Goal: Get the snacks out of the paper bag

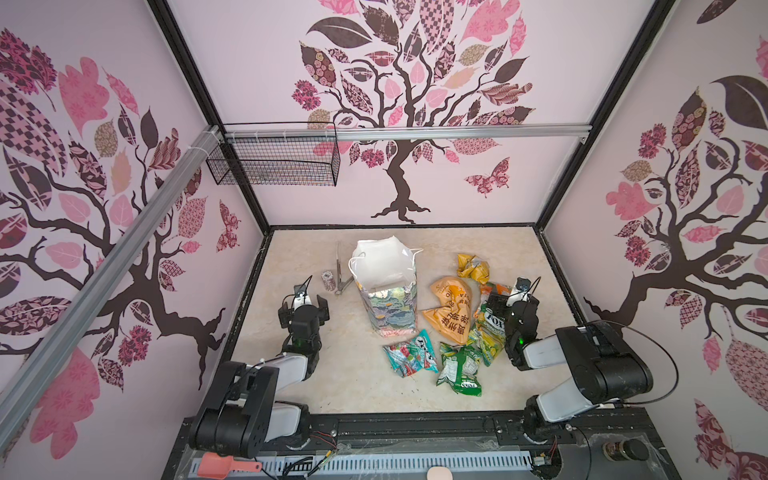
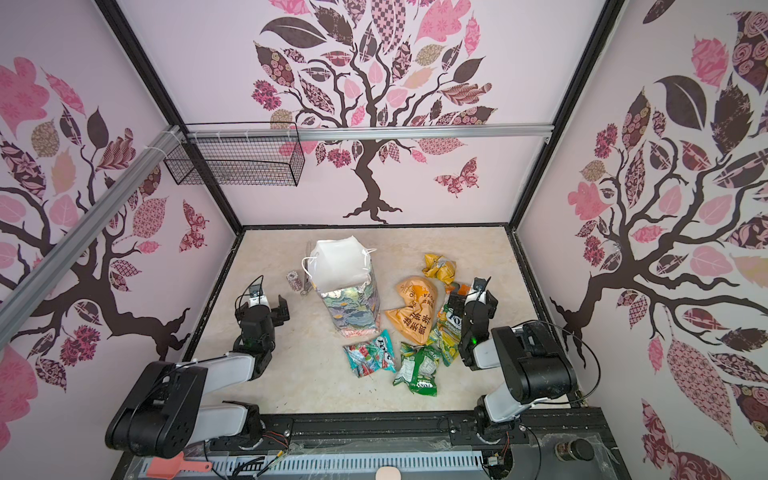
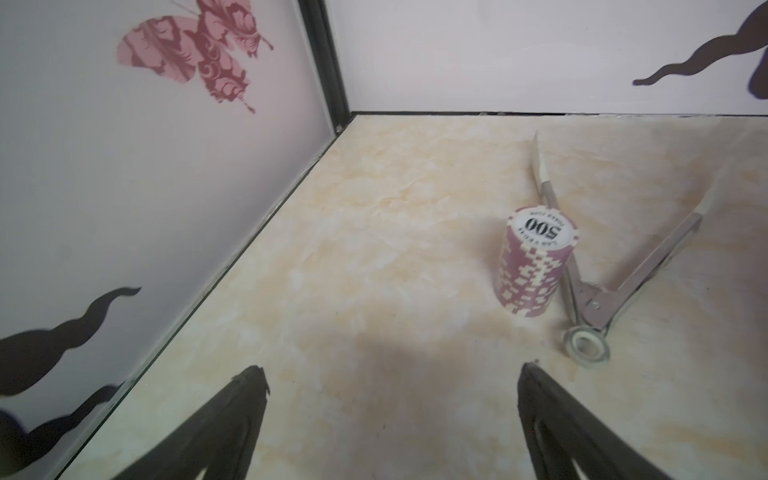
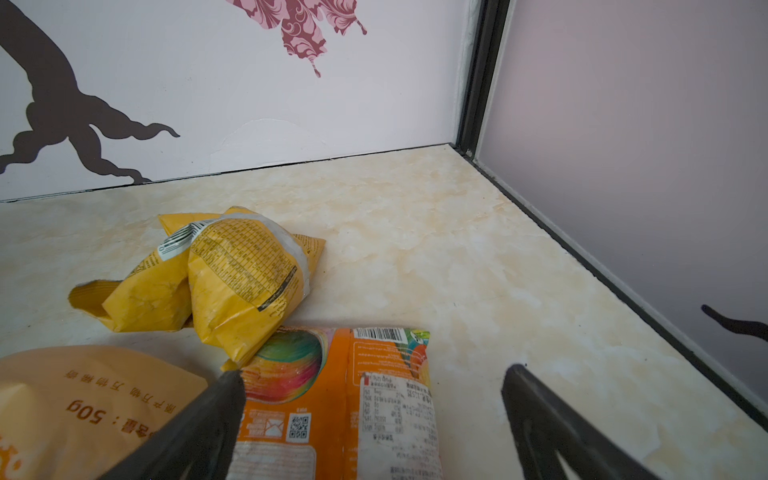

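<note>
Unpacking scene, apparently at a late stage. The paper bag stands upright left of centre on the surface, its mouth open upward so that the white inside can be reached from above. In both top views no packet shows inside it, though its floor is partly hidden. The snacks lie out on the surface to the bag's right, clustered within the right arm's reach. A large orange packet lies just beside the bag and a crumpled yellow packet farther off. An orange-white packet touches the yellow one, and a FOX'S packet lies partly under the right arm. Nearer are a teal-red packet and a green packet. The right fingers stand apart and empty over the end of the orange-white packet; contact with it cannot be confirmed. The left fingers are likewise apart and hold nothing, over bare surface left of the bag, placed perhaps to steady it. A chip stack and metal tongs sit close together just left of the bag and seem to take no part. The surface is cream and marble-patterned. Three pale walls bear tree and butterfly prints, with a wire basket hung from an aluminium rail at far left.
</note>
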Robot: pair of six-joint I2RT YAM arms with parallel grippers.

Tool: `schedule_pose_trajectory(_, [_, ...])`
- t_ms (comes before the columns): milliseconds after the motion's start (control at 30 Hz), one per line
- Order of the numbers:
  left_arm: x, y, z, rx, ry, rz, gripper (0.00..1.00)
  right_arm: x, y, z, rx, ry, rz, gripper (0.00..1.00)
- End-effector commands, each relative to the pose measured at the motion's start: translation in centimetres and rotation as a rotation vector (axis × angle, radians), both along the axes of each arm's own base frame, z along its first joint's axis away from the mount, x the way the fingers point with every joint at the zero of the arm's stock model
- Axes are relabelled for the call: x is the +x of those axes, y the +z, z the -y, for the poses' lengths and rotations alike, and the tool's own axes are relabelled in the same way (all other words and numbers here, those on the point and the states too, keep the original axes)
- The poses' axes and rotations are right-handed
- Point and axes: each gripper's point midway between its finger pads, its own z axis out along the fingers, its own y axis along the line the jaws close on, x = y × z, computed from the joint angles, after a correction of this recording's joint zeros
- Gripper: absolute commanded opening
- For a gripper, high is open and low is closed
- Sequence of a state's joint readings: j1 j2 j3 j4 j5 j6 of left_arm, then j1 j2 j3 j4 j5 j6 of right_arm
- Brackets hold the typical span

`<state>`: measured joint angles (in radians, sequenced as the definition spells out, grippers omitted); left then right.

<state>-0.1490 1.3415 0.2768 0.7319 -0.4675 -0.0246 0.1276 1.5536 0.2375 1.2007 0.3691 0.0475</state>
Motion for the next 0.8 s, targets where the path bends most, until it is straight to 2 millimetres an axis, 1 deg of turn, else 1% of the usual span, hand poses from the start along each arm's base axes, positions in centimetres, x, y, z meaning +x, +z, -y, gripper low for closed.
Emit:
schedule_pose_trajectory(0, [2.2, 2.3, 1.5, -0.001, -0.102, 0.058, 0.96, 0.6, 0.7, 0.1, 0.001, -0.003, 0.024, 1.00])
schedule_pose_trajectory(67, [2.7, 2.1, 1.8, 0.015, -0.130, 0.037, 0.97, 0.6, 0.7, 0.1, 0.001, -0.002, 0.024, 0.99])
schedule_pose_trajectory(100, [3.0, 1.9, 2.3, 0.026, -0.164, 0.033, 0.97, 0.6, 0.8, 0.1, 0.001, -0.003, 0.025, 1.00])
schedule_pose_trajectory(167, [3.3, 1.2, 2.4, 0.002, -0.200, 0.071, 0.98, 0.6, 0.8, 0.1, 0.001, -0.002, 0.024, 0.99])
schedule_pose_trajectory(200, [3.6, 0.9, 1.8, -0.019, -0.188, 0.096, 0.98, 0.6, 0.7, 0.1, 0.001, -0.003, 0.023, 1.00])
schedule_pose_trajectory(233, [3.5, 0.2, 1.2, -0.057, -0.177, 0.069, 0.98, 0.6, 0.7, 0.1, 0.001, -0.003, 0.024, 0.99])
schedule_pose_trajectory(300, [4.2, -0.6, 0.3, -0.118, -0.180, 0.046, 0.98, 0.6, 0.7, 0.1, 0.001, -0.003, 0.023, 1.00])
schedule_pose_trajectory(333, [4.9, -0.7, 0.2, -0.129, -0.190, 0.047, 0.98, 0.6, 0.7, 0.1, 0.001, -0.002, 0.024, 1.00])
schedule_pose_trajectory(400, [4.7, -1.2, 0.2, -0.147, -0.201, 0.008, 0.98, 0.6, 0.7, 0.1, 0.001, -0.002, 0.024, 0.99])
schedule_pose_trajectory(500, [4.9, -1.0, 0.2, -0.142, -0.203, 0.033, 0.99, 0.6, 0.7, 0.1, 0.000, -0.003, 0.024, 1.00])
schedule_pose_trajectory(567, [4.7, -1.2, 0.2, -0.144, -0.202, 0.007, 0.99, 0.6, 0.8, 0.1, 0.001, -0.002, 0.025, 1.00])
schedule_pose_trajectory(767, [4.8, -1.1, 0.2, -0.141, -0.203, 0.016, 0.99, 0.6, 0.7, 0.1, 0.001, -0.003, 0.023, 0.99])
